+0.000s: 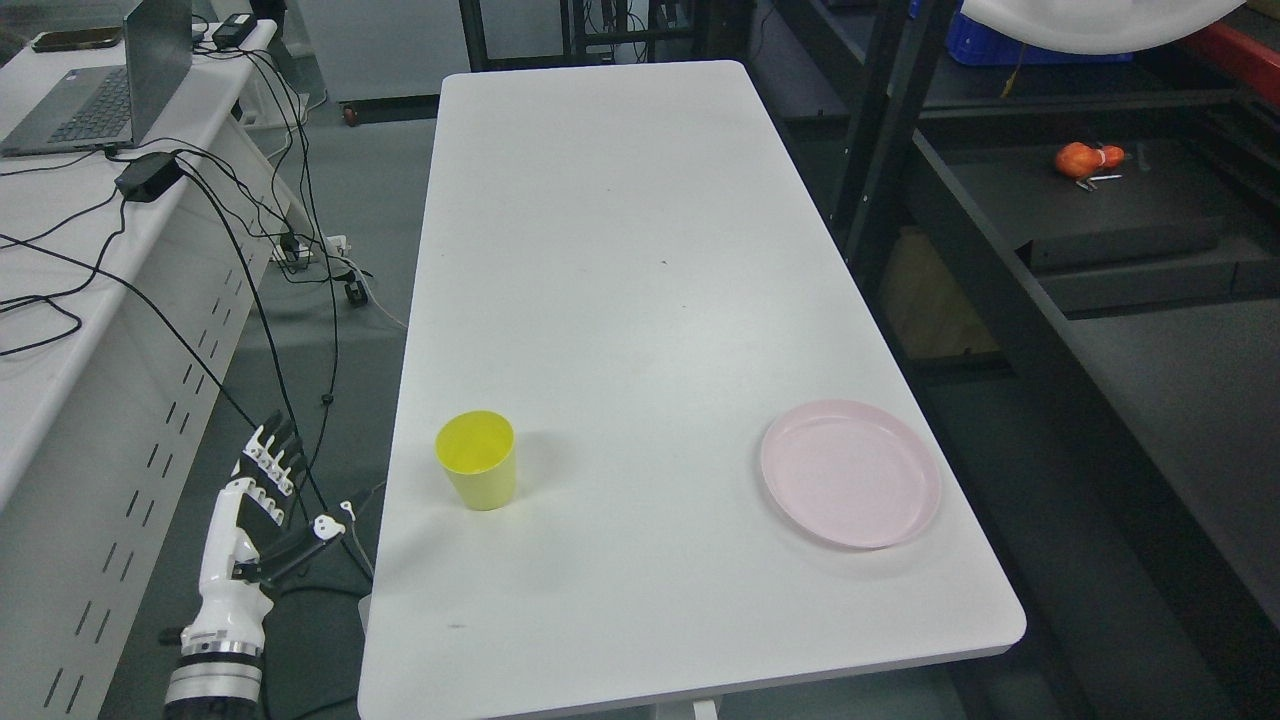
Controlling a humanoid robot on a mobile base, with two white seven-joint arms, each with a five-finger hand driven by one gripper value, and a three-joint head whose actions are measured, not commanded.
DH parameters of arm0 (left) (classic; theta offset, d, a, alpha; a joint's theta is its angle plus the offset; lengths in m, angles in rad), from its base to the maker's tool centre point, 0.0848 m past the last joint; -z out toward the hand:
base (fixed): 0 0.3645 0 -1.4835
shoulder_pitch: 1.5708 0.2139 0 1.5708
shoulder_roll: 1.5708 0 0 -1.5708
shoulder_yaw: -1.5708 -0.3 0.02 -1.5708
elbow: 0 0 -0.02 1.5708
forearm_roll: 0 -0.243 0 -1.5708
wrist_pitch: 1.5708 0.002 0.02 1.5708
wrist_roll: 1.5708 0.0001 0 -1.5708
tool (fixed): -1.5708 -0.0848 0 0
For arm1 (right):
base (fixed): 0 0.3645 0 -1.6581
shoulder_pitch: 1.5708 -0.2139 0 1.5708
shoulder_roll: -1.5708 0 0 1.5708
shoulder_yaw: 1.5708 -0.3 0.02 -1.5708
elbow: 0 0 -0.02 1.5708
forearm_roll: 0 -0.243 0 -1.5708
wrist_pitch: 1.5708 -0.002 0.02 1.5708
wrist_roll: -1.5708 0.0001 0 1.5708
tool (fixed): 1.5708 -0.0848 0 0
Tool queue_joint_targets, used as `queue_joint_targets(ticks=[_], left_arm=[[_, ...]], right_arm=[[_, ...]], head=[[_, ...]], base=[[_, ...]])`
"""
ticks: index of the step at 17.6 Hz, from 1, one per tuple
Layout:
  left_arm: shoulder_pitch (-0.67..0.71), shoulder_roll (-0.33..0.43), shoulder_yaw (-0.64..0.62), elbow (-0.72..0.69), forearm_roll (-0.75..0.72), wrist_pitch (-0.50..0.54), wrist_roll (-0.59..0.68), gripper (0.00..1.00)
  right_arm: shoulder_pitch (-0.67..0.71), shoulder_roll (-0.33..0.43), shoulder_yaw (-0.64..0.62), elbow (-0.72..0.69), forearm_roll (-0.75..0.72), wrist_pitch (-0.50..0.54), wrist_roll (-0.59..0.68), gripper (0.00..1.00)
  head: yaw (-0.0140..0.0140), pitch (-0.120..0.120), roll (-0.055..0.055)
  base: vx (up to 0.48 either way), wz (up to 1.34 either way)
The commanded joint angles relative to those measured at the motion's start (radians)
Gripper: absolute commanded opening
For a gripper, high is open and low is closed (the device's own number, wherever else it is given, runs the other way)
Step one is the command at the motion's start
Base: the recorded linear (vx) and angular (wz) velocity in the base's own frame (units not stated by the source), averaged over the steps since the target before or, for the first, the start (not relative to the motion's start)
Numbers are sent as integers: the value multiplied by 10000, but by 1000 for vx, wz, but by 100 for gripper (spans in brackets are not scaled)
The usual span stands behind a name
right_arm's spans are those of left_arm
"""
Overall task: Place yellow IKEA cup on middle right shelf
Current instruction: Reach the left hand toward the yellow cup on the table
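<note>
— Yellow plastic cup [477, 459], tapered and open side up, stands upright on our long white rectangular table [620, 250], near its front left edge. Nothing touches it.

— And our hand?

— Our left hand [262, 498], white with black joints, hangs off the table's left edge, a little higher than the top and just beside the cup's corner. Its fingers are spread and straight, thumb held out to the side, and it holds nothing. We judge that pose as ready for a side grasp, since the cup's wall faces it.

— The right arm?

— We do not see it at all.

— What else is on the table?

— A round pale pink plastic plate [850, 472] lies flat near the front right edge, well apart from the cup, so it should not hinder a reach from the left.

— Where would the cup go?

— Further off on the right stands a black metal shelving rack [1000, 290]. On one of its dark shelves, far back, lies a small orange-red object [1085, 158]; we cannot tell what it is. Which level counts as the middle right we cannot say from here.

— Beyond the left side?

— A white desk [60, 330] with a grey open laptop [100, 85] and trailing black cables [250, 290].
</note>
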Motion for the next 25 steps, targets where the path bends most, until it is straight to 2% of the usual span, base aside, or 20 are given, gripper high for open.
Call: queue_joint_targets(ticks=[1, 5, 9, 13, 19, 25], left_arm=[[26, 175, -459, -43, 146, -1, -5, 99], [117, 175, -688, -74, 390, -16, -36, 99], [240, 175, -1654, -135, 1111, -62, -372, 99], [164, 175, -2407, -74, 1174, -32, -481, 99], [-280, 175, -2177, 999, 1189, 14, -481, 99], [-1446, 175, -2024, 1904, 1159, 627, -511, 99]], right_arm=[[139, -175, 169, 0, -245, 6, -8, 99], [139, -175, 169, 0, -245, 6, -8, 99], [139, -175, 169, 0, -245, 6, -8, 99], [139, -175, 169, 0, -245, 6, -8, 99], [139, -175, 169, 0, -245, 6, -8, 99], [139, -175, 169, 0, -245, 6, -8, 99]], head=[[0, 0, 0], [0, 0, 0], [0, 0, 0], [0, 0, 0], [0, 0, 0], [0, 0, 0]], base=[[35, -40], [38, -61], [30, -39], [-3, 8], [-17, 25], [0, 0]])
